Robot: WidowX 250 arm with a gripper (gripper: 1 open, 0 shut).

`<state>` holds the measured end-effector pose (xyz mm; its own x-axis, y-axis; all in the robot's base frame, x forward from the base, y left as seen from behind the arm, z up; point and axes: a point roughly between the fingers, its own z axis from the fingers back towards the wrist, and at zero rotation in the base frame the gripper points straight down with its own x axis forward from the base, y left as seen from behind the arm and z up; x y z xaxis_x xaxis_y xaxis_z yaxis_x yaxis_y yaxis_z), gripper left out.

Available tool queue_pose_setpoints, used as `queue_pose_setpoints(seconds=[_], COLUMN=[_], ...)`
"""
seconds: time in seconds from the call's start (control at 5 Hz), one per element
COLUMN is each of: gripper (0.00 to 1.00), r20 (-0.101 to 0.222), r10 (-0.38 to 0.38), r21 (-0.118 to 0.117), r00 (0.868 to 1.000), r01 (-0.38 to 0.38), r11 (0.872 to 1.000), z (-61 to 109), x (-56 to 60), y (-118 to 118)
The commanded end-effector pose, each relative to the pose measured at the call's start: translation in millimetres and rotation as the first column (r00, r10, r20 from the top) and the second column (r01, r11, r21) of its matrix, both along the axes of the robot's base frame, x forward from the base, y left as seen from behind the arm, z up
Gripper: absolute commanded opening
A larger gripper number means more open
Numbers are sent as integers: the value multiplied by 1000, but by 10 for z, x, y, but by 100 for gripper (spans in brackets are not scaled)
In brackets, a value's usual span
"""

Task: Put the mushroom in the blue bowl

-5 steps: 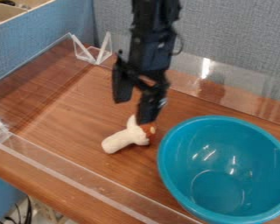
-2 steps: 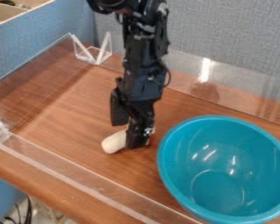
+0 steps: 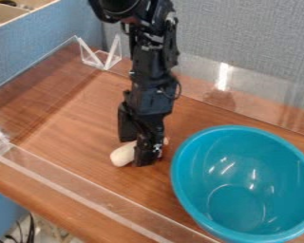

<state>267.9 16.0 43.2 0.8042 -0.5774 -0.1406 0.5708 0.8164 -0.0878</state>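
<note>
Mushroom [image 3: 122, 156] left of bowl [image 3: 242, 185]

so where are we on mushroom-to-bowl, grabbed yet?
Not yet. Done: the tool is down at table level over the mushroom, jaws open around it; only the cream stem end shows past the fingers. In hand: lining up the grasp; no closing visible. Left: close, lift, carry right, release into the blue bowl, which is empty.

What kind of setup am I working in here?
Probably a lab or office test bench: a wooden table fenced by clear acrylic walls, a blue partition behind, and toy props like the blue bowl.
</note>
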Motion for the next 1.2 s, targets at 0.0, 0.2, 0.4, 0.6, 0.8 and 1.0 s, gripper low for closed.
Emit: queue_pose_setpoints(seconds=[0.0, 0.2, 0.4, 0.6, 0.8, 1.0], gripper=[0, 0, 0, 0, 0, 0], r20=[34, 40, 48, 56, 63, 69], r10=[13, 12, 12, 14, 15, 15], r21=[-8, -17, -27, -35, -43, -49], r00=[999, 999, 999, 998, 998, 998], r01=[-12, -11, -10, -12, -12, -11], r11=[1000, 1000, 1000, 999, 999, 999], z=[59, 87, 129, 170, 205, 232], x=[25, 9, -3, -14, -24, -34], y=[40, 51, 58, 62, 64, 60])
